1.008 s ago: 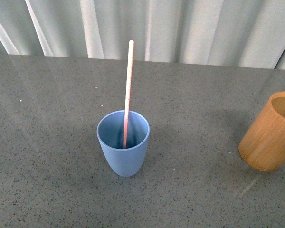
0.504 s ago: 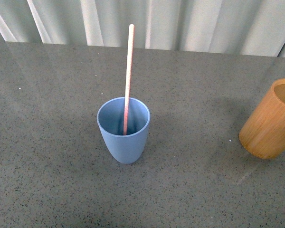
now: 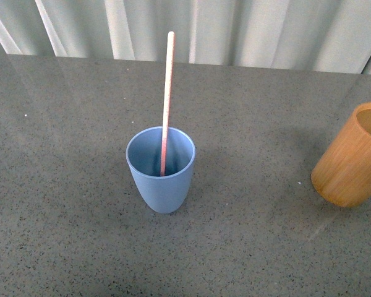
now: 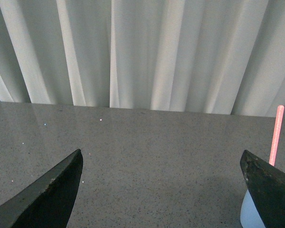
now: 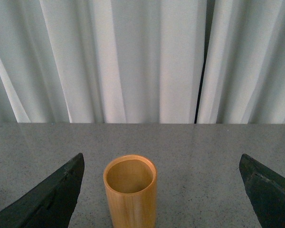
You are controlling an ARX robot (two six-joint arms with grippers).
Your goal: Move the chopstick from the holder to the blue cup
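Observation:
The pink chopstick [image 3: 167, 99] stands nearly upright inside the light-blue cup [image 3: 161, 179] at the middle of the grey table. The tan wooden holder [image 3: 352, 158] stands at the right edge of the front view, with nothing showing inside it. Neither arm appears in the front view. In the left wrist view my left gripper [image 4: 161, 164] is open over bare table, and the chopstick [image 4: 276, 135] and a sliver of the blue cup [image 4: 249, 213] show beside one finger. In the right wrist view my right gripper [image 5: 161, 164] is open, and the holder [image 5: 130, 192] stands between its fingers, farther off.
The grey speckled table [image 3: 62, 185] runs back to a white pleated curtain [image 3: 235, 31] along its far edge. Nothing else stands on the table in these views.
Between one second and half a second ago the front view shifted, so cup, chopstick and holder sit slightly higher in the picture. Nothing has changed since half a second ago.

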